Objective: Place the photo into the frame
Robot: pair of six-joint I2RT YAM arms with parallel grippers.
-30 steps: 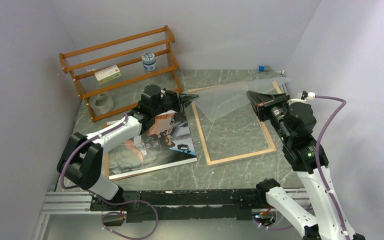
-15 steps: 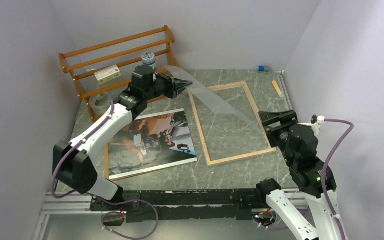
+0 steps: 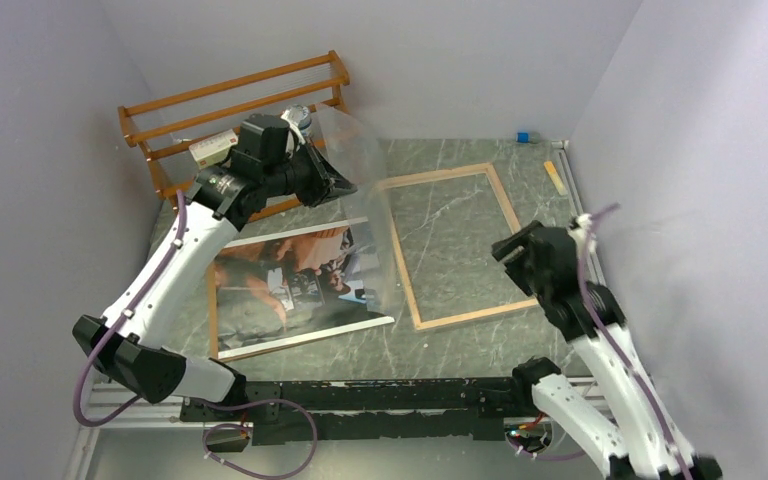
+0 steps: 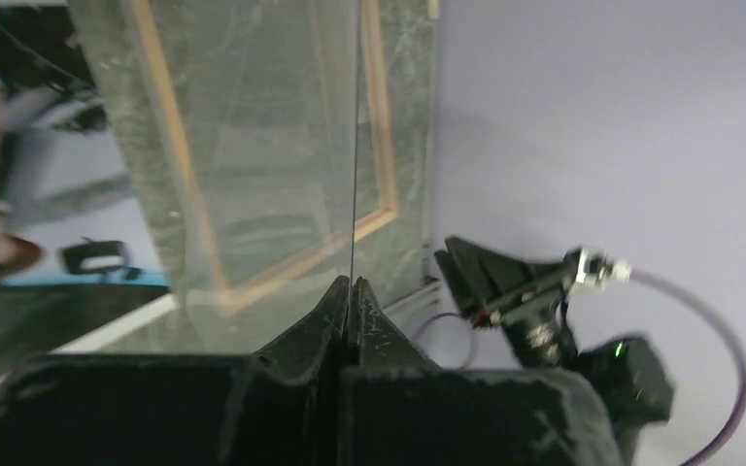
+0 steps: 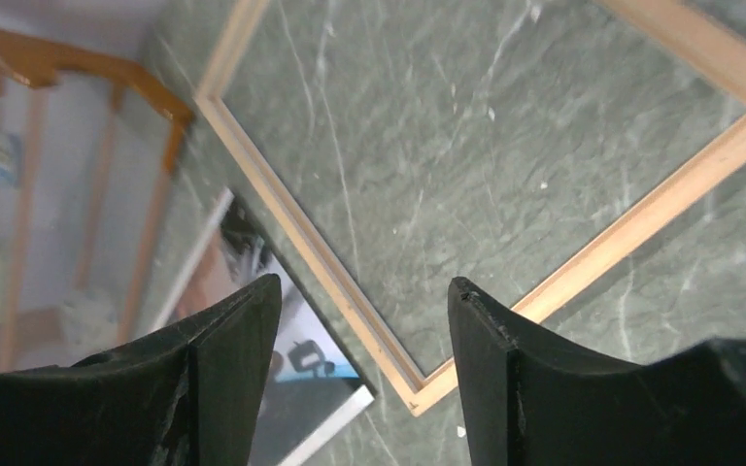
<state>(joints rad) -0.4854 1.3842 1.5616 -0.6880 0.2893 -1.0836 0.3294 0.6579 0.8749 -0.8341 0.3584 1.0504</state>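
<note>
Pane out of frame; photo not yet inserted
Left gripper (image 4: 352,287) pinches the clear pane (image 3: 372,235) by its edge; the photo (image 3: 295,285) lies flat beneath it. Right gripper (image 5: 364,284), jaws spread and empty, hangs above the bare frame (image 3: 465,312).

Left arm (image 3: 175,265), right arm (image 3: 610,370): white links, black joints, purple cables (image 4: 685,294); right pincer (image 5: 364,291) black, wedge-fingered.

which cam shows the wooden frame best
Top external: almost the whole frame shows, lying flat. Right wrist catches only three corners and parts of its rails. Left wrist sees part of it, blurred, through the clear sheet pinched in the left end effector.
</note>
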